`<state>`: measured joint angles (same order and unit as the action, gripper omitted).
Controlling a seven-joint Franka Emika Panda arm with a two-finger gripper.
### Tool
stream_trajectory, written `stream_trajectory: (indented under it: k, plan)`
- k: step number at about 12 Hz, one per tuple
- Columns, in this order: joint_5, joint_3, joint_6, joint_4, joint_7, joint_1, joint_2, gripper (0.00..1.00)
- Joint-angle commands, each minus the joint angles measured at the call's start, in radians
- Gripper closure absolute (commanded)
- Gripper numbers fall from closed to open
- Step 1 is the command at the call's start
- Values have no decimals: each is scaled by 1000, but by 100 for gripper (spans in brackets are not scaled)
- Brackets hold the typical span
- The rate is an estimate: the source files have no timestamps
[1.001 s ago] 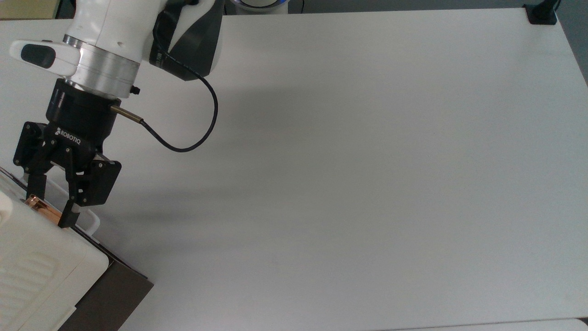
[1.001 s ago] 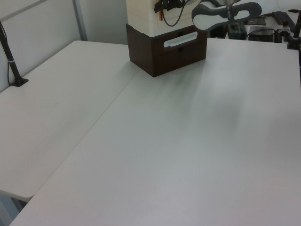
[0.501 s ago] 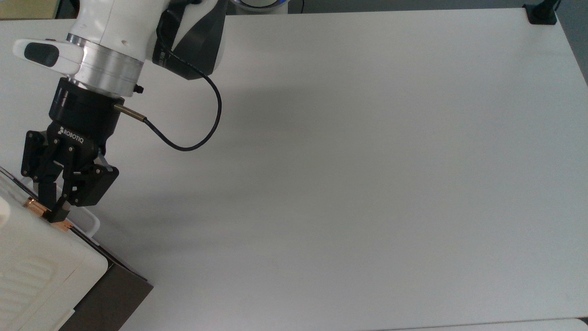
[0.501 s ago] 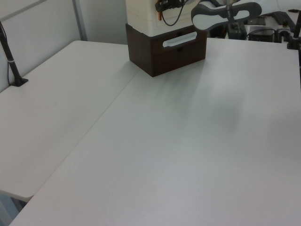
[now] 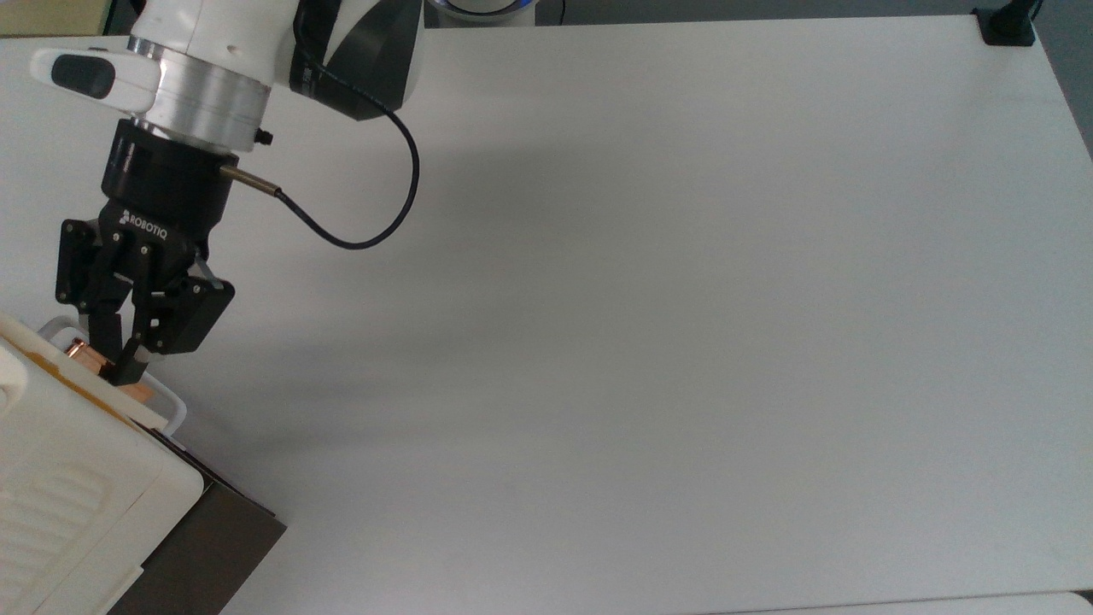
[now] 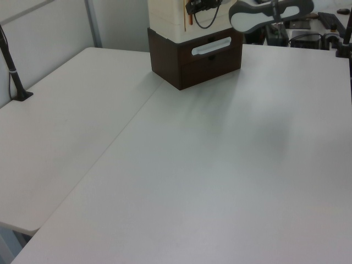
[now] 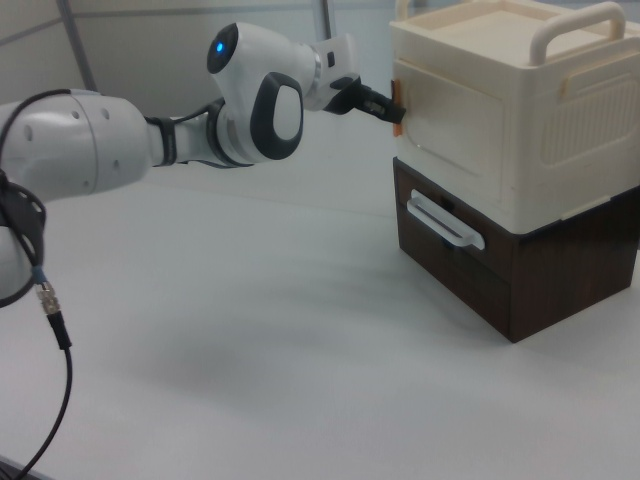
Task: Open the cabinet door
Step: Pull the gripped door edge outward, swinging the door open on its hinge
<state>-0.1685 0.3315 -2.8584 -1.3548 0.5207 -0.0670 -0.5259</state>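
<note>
The arm has drawn back a touch since a second ago: in the top view the gripper [image 5: 119, 363] sits higher in the picture now, and the cabinet door [image 5: 81, 389] has come away from the box with it, a thin dark gap showing along its edge where before it lay flush.

Biggest thing in the room, the table [image 5: 683, 299], smooth matt white, spreads wide off to the top view's right of the gripper. Behind the gripper comes the arm [image 7: 150, 135], glossy white rounded shells with a black panel and a blue light, a brushed metal ring at the wrist, a thin black cable [image 5: 376, 213] looping off it.

Straight ahead of the fingers stands the cabinet [image 7: 500, 110], a cream-white plastic box with rounded corners, ribbed grooves moulded in its top and side, a thick arched handle on top. Under it, below the gripper in the right view, a dark brown wood-look drawer unit [image 7: 500, 270] with a white rounded loop bar [image 7: 445, 225] across its front.

The door itself is a flat cream panel on the face of the cabinet towards the gripper. And the smallest piece: the slim copper-coloured bar handle [image 5: 81, 350], shiny, right at the fingertips. The black fingers are drawn in tight, pinching that handle between them.
</note>
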Motion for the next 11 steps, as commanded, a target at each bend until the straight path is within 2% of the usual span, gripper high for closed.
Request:
stream_trajectory:
  k: [1,4,5,6,7,8,9,10,11]
  plan:
    - [-6,-45,4,-248,-62,0,191,91]
    - [-5,-48,109,-308,-82,1,256,89]
    - [10,-49,179,-331,-128,7,289,84]
    - [41,-49,230,-337,-169,9,309,80]
    - [120,-49,325,-337,-253,10,341,76]
    - [179,-49,406,-333,-327,12,362,54]
    - [225,-48,489,-330,-396,15,380,23]
    - [260,-48,598,-326,-462,29,406,0]
    - [264,-48,676,-325,-487,35,429,0]
